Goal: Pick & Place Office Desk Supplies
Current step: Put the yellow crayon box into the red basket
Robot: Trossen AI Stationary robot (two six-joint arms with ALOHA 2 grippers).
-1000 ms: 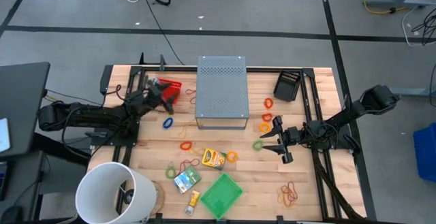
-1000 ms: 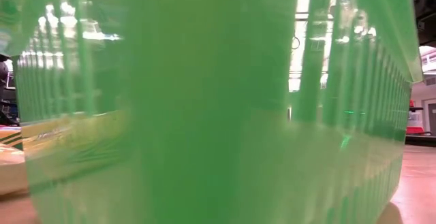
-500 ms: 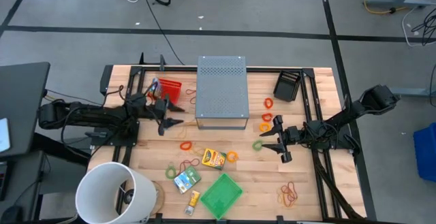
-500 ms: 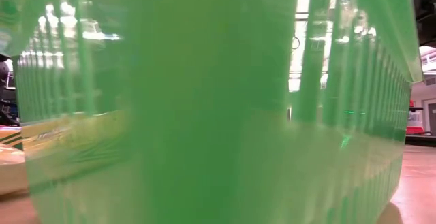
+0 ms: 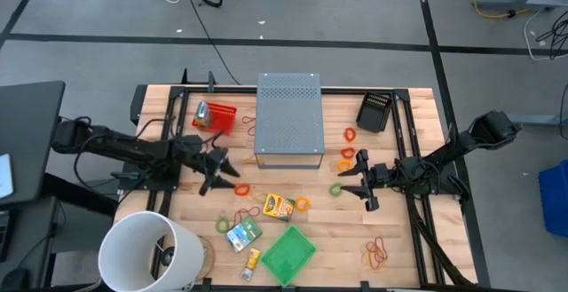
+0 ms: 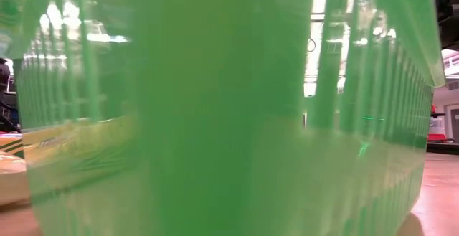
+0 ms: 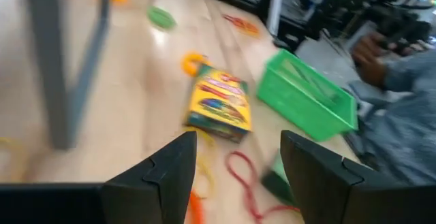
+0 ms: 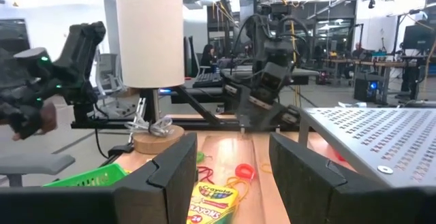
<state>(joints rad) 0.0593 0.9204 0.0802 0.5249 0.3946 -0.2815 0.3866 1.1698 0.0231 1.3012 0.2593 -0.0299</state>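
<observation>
High view: slatted wooden table [image 5: 417,239], perforated grey metal box [image 5: 288,119] at centre, white round lamp shade near left. Left gripper [image 5: 218,175] low beside an orange rubber-band loop [image 5: 241,190], fingers apart, empty. Right gripper [image 5: 355,185] by a green loop [image 5: 336,188], fingers spread, holding nothing. Yellow crayon packet [image 5: 278,207] between them.

Low view: filled by ribbed translucent green basket [image 6: 229,121].

Left wrist view: glossy packet [image 7: 219,106], basket [image 7: 306,96], red loop [image 7: 242,173].

Right wrist view: crayon packet [image 8: 212,207] just ahead.
</observation>
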